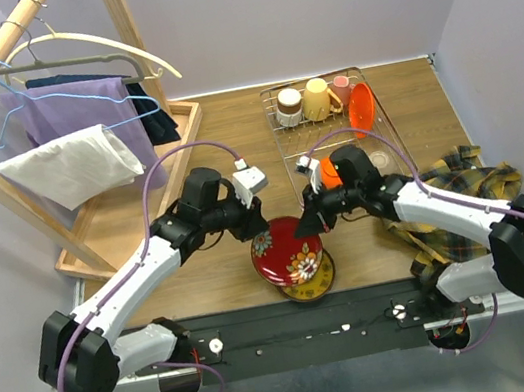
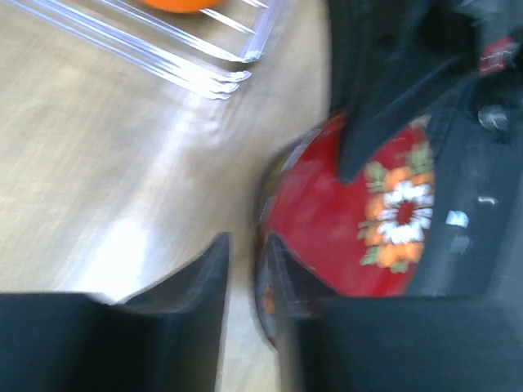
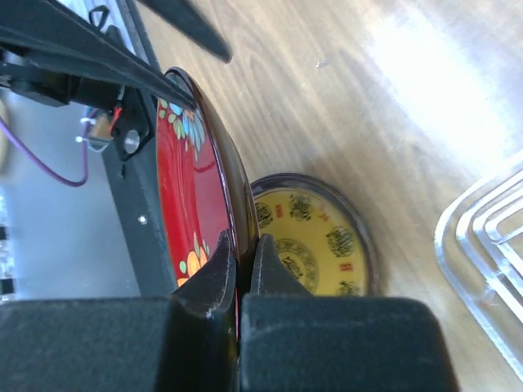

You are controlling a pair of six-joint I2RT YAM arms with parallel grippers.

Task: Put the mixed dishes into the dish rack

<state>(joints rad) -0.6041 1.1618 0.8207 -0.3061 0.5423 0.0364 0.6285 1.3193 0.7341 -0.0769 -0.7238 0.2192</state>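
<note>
My right gripper [image 3: 241,241] is shut on the rim of the red flowered plate [image 3: 184,188] and holds it on edge above a yellow patterned plate [image 3: 315,245] lying on the table. In the top view the red plate [image 1: 287,250] hangs between my right gripper [image 1: 304,227] and my left gripper [image 1: 255,226]. My left gripper [image 2: 247,245] is open, and the plate's [image 2: 327,212] rim lies against its right finger. The dish rack [image 1: 277,132] stands behind, holding a beige cup [image 1: 290,105], a yellow mug [image 1: 317,98], a pink mug [image 1: 341,87] and an orange bowl [image 1: 360,108].
A plaid cloth [image 1: 463,181] lies at the right under my right arm. A wooden clothes-rack tray [image 1: 123,215] with hanging clothes fills the left side. The rack's edge shows in the left wrist view [image 2: 196,69] and the right wrist view [image 3: 482,237].
</note>
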